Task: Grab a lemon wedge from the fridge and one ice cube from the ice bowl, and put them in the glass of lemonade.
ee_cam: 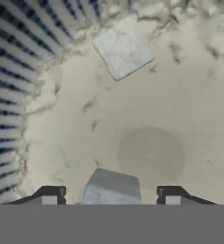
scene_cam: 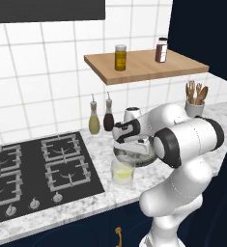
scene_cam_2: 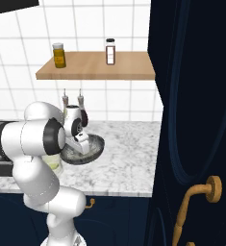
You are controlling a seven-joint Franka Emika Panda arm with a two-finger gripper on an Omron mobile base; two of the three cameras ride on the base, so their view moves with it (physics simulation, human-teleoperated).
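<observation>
My gripper reaches down into the grey ice bowl, whose ribbed wall rises on the left in the hand view. An ice cube lies between my fingertips, with a gap on each side, so the jaws stand open around it. A second ice cube rests farther off on the bowl's floor. The glass of lemonade stands just in front of the bowl on the marble counter. In the right base view my arm covers the bowl's left side. The lemon wedge and the fridge are out of view.
A black gas stove lies left of the glass. Two slim bottles stand by the tiled wall. A wooden shelf with two jars hangs above. A utensil cup sits at the back right. A navy cabinet door stands close on the right.
</observation>
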